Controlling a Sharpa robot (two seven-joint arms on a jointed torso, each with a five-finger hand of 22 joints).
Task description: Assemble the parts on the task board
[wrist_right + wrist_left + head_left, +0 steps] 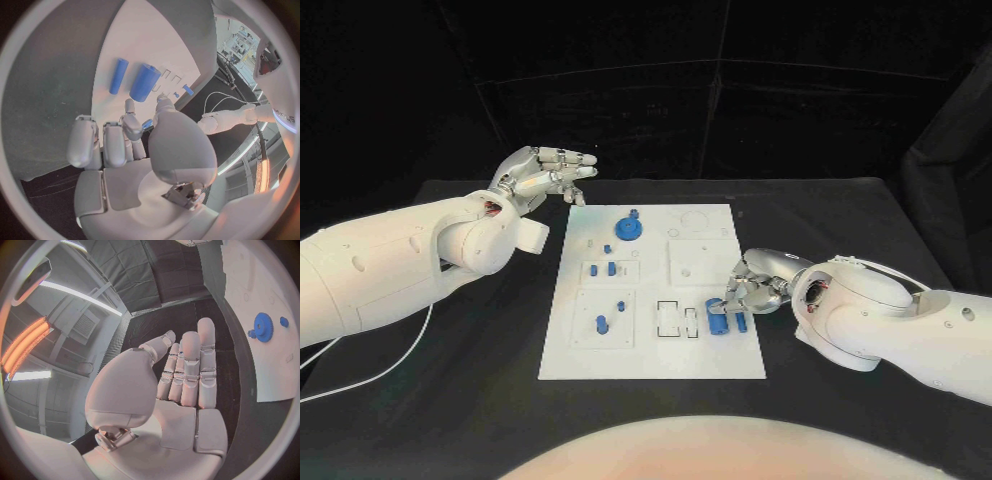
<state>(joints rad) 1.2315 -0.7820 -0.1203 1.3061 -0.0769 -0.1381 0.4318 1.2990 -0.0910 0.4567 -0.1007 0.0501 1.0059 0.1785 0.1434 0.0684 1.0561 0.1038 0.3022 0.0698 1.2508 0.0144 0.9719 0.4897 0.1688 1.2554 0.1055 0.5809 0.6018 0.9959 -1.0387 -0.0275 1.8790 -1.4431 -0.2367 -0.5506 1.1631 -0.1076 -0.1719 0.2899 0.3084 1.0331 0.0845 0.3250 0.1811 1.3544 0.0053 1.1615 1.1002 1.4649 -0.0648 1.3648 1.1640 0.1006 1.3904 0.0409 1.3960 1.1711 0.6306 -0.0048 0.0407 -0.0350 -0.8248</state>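
The white task board (653,345) lies in the middle of the table. A blue gear (629,228) stands near its far end, also seen as the gear (263,327) in the left wrist view. Small blue parts (600,268) sit in the board's left column. My left hand (545,175) hovers above the table off the board's far left corner, fingers nearly straight and close together, holding nothing. My right hand (751,287) is at the board's right edge, thumb and fingers holding nothing. Just beyond its fingers lie a thick blue cylinder (144,82) and a thin one (118,75).
Another blue part (602,323) stands in a square plate at the board's near left. Empty rectangular slots (678,319) lie beside the cylinders. A white cable (372,365) runs over the black table at the left.
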